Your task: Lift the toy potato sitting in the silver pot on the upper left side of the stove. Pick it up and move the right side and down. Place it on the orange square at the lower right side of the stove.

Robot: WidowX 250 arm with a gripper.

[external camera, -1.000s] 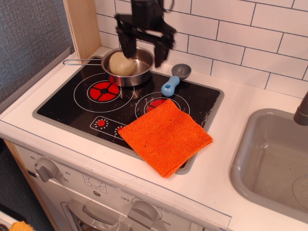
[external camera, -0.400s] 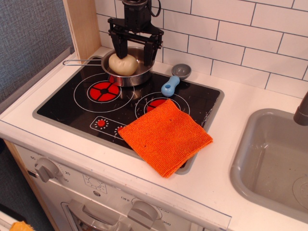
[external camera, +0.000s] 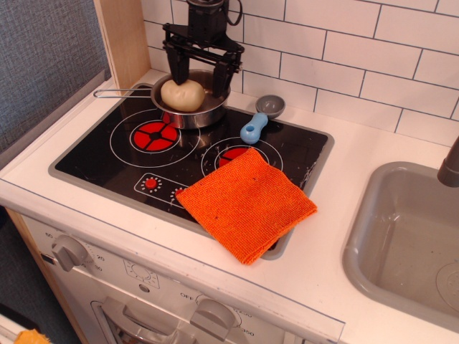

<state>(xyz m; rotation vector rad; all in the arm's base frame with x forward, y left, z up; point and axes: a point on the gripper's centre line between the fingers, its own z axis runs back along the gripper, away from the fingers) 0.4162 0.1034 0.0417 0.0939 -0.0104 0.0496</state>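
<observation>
The toy potato (external camera: 181, 94), a pale beige lump, lies in the silver pot (external camera: 208, 109) on the upper left of the stove (external camera: 129, 154). The pot's thin handle points left. My gripper (external camera: 199, 82) hangs open over the pot, its black fingers (external camera: 223, 75) reaching down into it. The left finger stands just behind the potato and the right finger is by the pot's right rim. The jaws are not closed on the potato. The orange square (external camera: 247, 201) of cloth lies on the lower right of the stove, overlapping its front rim.
A blue-handled grey scoop (external camera: 262, 115) lies right of the pot at the stove's back edge. A grey sink (external camera: 405, 244) sits at the right. A wooden post (external camera: 122, 39) and the tiled wall stand close behind the pot.
My gripper has moved left and come down over the pot, so its fingers now reach inside around the potato. The potato has turned slightly in the pot; the pot and cloth have not moved.
</observation>
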